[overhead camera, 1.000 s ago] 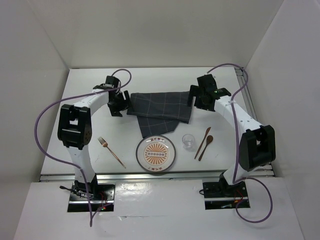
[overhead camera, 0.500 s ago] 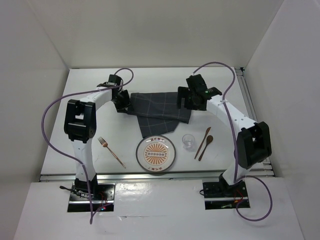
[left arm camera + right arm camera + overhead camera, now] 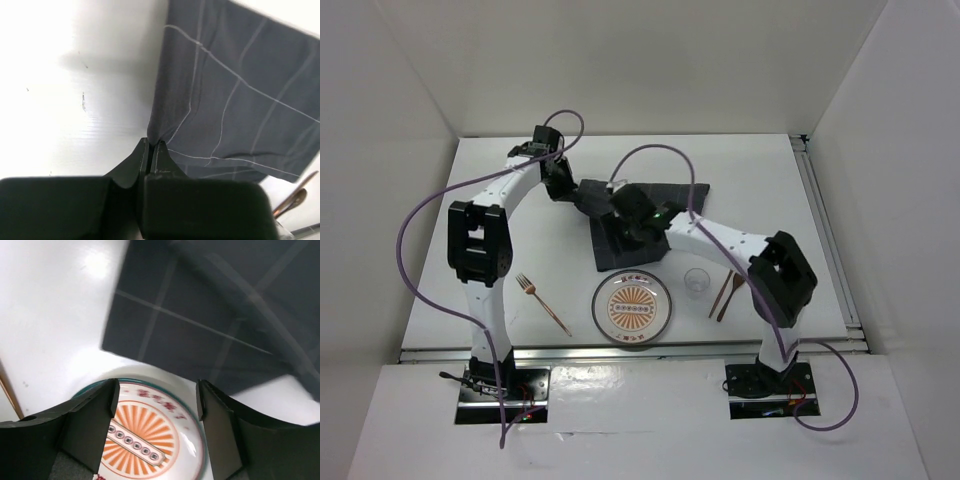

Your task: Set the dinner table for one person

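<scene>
Grey checked cloth [image 3: 235, 95] sits clamped in the left end effector [image 3: 151, 148]; right end effector [image 3: 157, 395] is open above the cloth, near the plate [image 3: 150, 450]

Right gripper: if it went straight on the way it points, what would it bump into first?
Probably the dark cloth, just past the plate seen between the open fingers of the right gripper. Depth is unclear, so it might touch the plate's far rim first.

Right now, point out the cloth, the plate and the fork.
cloth [image 3: 235, 100]: left wrist view, middle of the checked fabric.
plate [image 3: 633, 310]: top view, centre of the orange sunburst pattern.
fork [image 3: 544, 304]: top view, mid-handle, left of the plate.
</scene>
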Robot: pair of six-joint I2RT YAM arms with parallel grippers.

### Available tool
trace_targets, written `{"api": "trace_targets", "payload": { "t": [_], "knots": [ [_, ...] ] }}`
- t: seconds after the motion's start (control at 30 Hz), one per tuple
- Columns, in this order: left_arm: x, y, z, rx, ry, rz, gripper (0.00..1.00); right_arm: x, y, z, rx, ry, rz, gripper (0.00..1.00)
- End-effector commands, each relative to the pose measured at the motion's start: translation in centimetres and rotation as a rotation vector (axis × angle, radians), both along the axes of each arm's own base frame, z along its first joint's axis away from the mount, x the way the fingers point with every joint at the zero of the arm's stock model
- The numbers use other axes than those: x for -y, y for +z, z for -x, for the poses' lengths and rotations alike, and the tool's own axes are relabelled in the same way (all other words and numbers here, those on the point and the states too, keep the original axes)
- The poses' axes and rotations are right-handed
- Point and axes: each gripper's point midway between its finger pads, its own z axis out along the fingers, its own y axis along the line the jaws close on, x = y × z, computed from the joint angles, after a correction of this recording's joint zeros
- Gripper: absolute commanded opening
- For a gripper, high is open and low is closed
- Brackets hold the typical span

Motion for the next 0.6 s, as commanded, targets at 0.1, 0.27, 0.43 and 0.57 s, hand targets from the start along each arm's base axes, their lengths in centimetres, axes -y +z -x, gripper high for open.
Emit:
{"api": "trace_targets", "payload": {
  "t": [0.1, 0.27, 0.43, 0.57],
  "knots": [
    [0.5, 6.0, 0.0, 0.069, -0.037, 0.032, 0.00, -7.5, 0.5, 0.5, 0.134, 0.061, -0.043, 0.65],
    [0.6, 5.8, 0.5, 0.050, -0.041, 0.038, 0.00, -9.7, -2.2, 0.7, 0.124, 0.012, -0.034, 0.60],
    [0.7, 5.9, 0.5, 0.047, -0.038, 0.050, 0.00, -10.6, -4.8, 0.2, 0.098, -0.017, 0.009, 0.61],
    [0.9, 6.6, 0.3, 0.058, -0.043, 0.059, 0.00, -10.4, -7.4, 0.2, 0.083, -0.045, 0.063, 0.61]
  ]
}}
